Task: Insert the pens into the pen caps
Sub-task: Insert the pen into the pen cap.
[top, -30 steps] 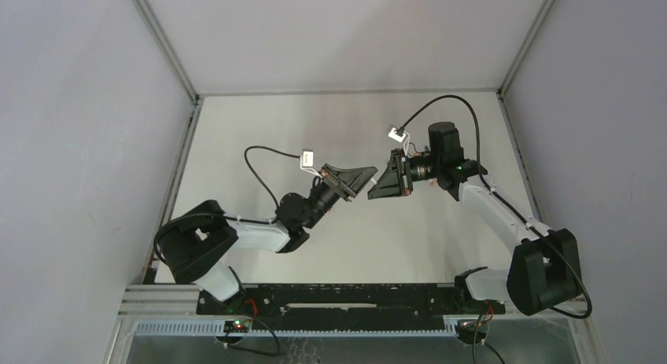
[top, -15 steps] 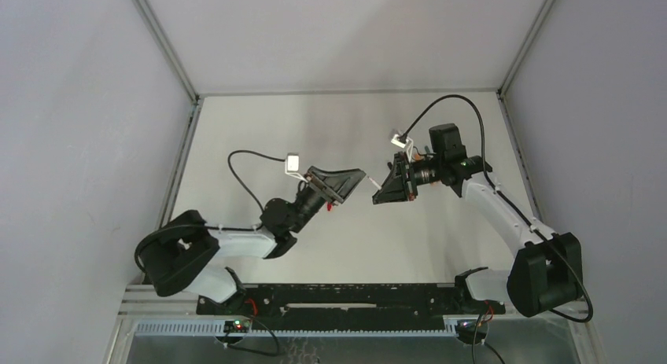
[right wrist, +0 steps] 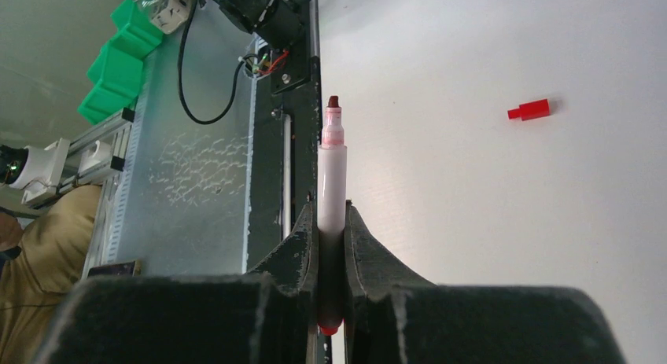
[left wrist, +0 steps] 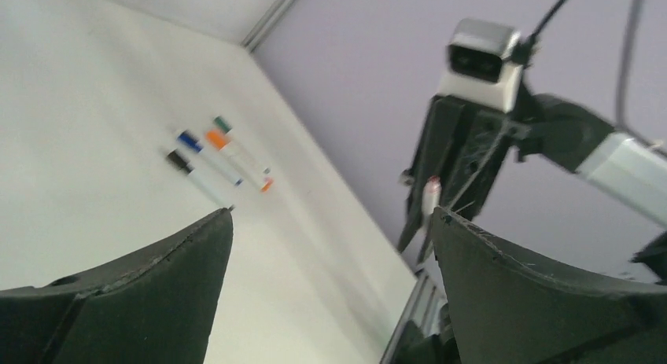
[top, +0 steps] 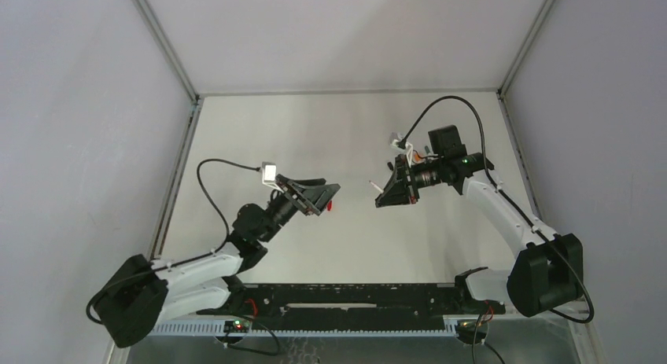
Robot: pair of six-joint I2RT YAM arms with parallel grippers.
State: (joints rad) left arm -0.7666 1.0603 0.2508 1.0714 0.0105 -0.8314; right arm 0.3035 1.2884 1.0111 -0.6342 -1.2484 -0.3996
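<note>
The slim white-barrelled plastic marker pen [right wrist: 332, 167] with a bare red nib is clamped in the right hand [right wrist: 332, 218]. It is gripped near its tail, so about half of its length juts past the fingertips. Its short red plastic cap [right wrist: 528, 110] lies on its side on the white bench [right wrist: 472, 238]. The cap is beyond and to the right of that hand's fingertips, well apart from the nib, and in neither hand.

As I judge it, the main danger lies in picking the cap up. It is tiny and round, so fingers closing off-centre could roll it or squirt it away, or pinch it with its mouth turned from the nib. The push would then miss. With the pen held so near its tail, a skewed push could also lever it in the grip or smear the nib on the cap's rim.

The left hand [left wrist: 332, 215] is spread fully wide and empty. It touches nothing, is raised above the bench, and faces the right hand. Beyond its left fingertip, 4 other white pens [left wrist: 216, 138] lie side by side on the bench, capped black, blue, orange and green.
</note>
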